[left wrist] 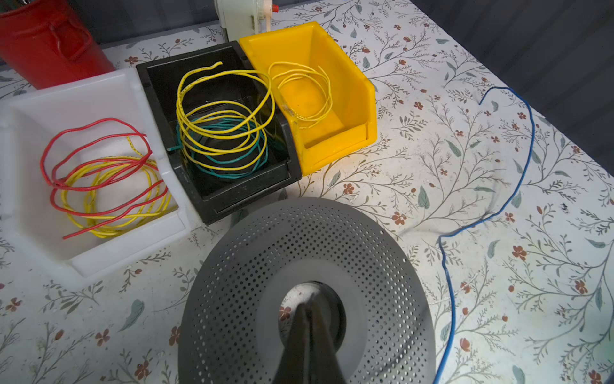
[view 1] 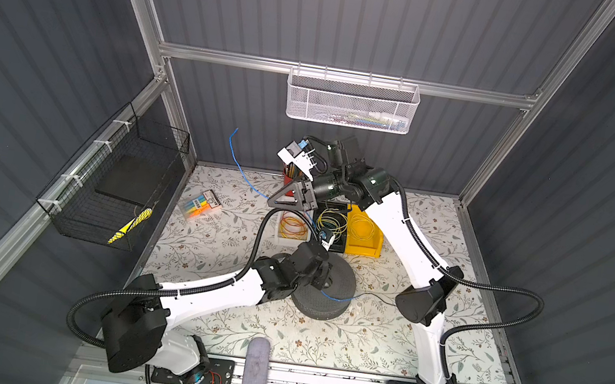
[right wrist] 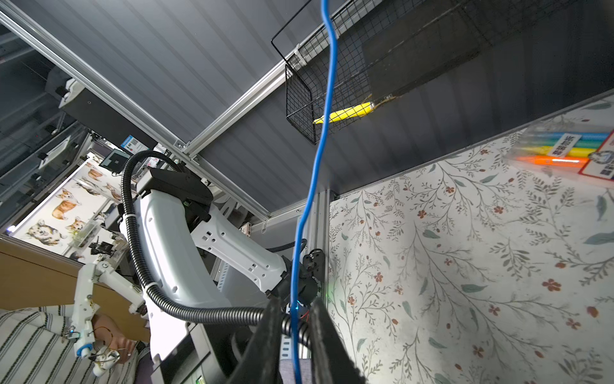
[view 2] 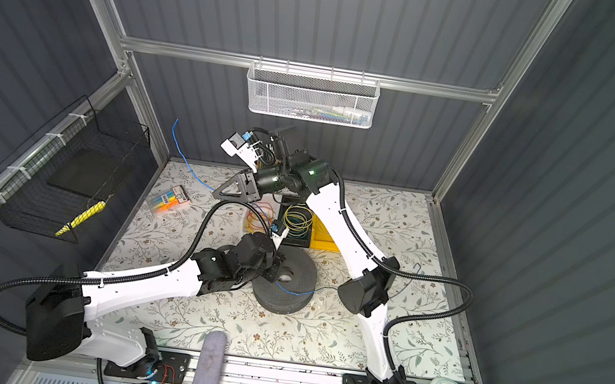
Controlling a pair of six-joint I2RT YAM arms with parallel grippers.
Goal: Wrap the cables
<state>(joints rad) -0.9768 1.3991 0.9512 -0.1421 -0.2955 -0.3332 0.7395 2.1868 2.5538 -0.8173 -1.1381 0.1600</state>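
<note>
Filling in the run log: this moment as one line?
left gripper shut, tips above spool | right gripper open, blue wire between jaws

Cable (left wrist: 530,133): coloured bright blue. Table cover (left wrist: 415,159): white, printed with grey-green leaves and rust-red flowers. Spool (left wrist: 232,282): dark grey, patterned with small holes. White bin (left wrist: 99,89), black bin (left wrist: 216,206), yellow bin (left wrist: 335,146): plain colours noted. Wires (left wrist: 222,133): red, yellow and green recorded. Bucket (left wrist: 50,43): red
</note>
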